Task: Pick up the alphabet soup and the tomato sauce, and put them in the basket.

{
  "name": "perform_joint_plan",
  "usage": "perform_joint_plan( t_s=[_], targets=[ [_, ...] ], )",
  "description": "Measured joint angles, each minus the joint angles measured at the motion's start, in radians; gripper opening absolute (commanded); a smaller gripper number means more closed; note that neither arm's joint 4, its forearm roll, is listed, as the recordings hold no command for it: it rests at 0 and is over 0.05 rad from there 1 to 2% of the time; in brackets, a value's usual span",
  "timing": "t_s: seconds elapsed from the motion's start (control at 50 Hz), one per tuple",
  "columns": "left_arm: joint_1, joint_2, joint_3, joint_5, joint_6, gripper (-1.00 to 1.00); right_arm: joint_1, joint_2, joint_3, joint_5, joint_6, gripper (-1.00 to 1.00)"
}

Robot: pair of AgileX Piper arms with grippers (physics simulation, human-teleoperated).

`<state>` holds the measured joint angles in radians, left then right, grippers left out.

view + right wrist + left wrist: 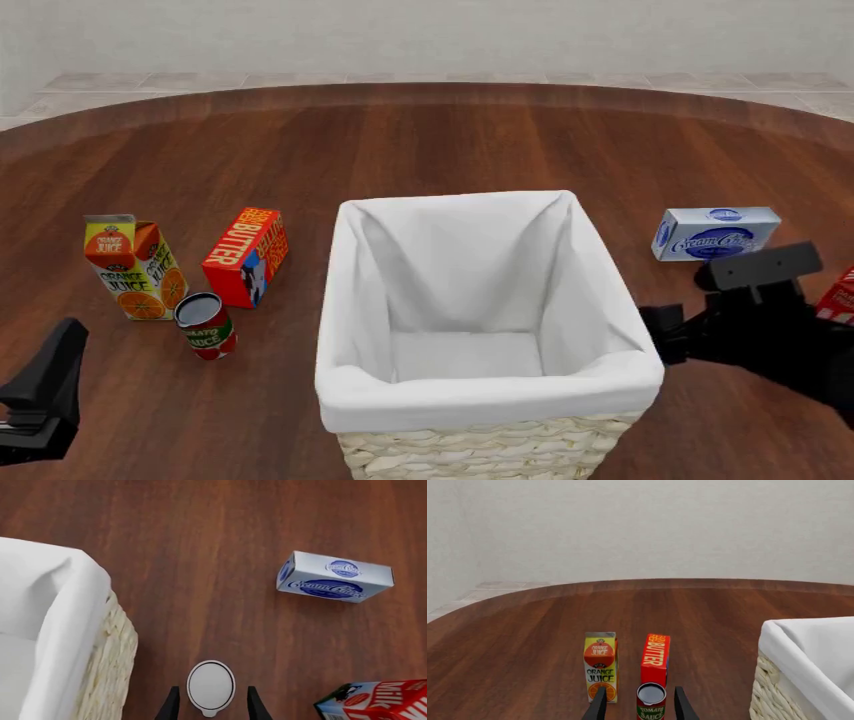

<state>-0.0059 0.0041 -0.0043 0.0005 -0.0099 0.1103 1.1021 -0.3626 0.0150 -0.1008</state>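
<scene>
The basket (489, 300), a pale wicker one lined with white cloth, stands in the middle of the dark wood counter (441, 140), and its inside shows only the lining. To its left the tomato sauce (204, 325) can stands upright, just in front of the red butter box (247, 256) and beside the orange juice carton (134, 267).

In the left wrist view the left gripper (639, 709) has its fingers (598, 706) spread wide, one on each side of the tomato sauce (651, 702); a gap shows between each finger and the can, so nothing is held. The butter box (655, 659) and orange juice carton (600, 666) stand just beyond it.

In the right wrist view the right gripper (211, 705) looks down with its fingers (256, 706) wide apart around the pale top of the alphabet soup (211, 686), which stands upright on the counter just beside the basket's wicker wall (110, 670). Whether the fingers touch the can cannot be told. A cream cheese box (333, 577) lies farther off, and a milk carton (377, 700) sits near the gripper.

In the front view the right arm hides the soup can.
</scene>
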Motion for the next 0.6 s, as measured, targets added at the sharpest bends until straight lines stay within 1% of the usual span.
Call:
perform_joint_plan(
  t_s=[0.3, 0.6],
  targets=[
    [0.000, 0.026, -0.001, -0.025, 0.000, 1.00, 0.002, 0.041, 0.016, -0.043, 0.001, 1.00],
    [0.002, 0.005, -0.001, -0.005, 0.002, 1.00, 0.006, 0.081, 0.029, -0.088, 0.006, 1.00]
  ],
)
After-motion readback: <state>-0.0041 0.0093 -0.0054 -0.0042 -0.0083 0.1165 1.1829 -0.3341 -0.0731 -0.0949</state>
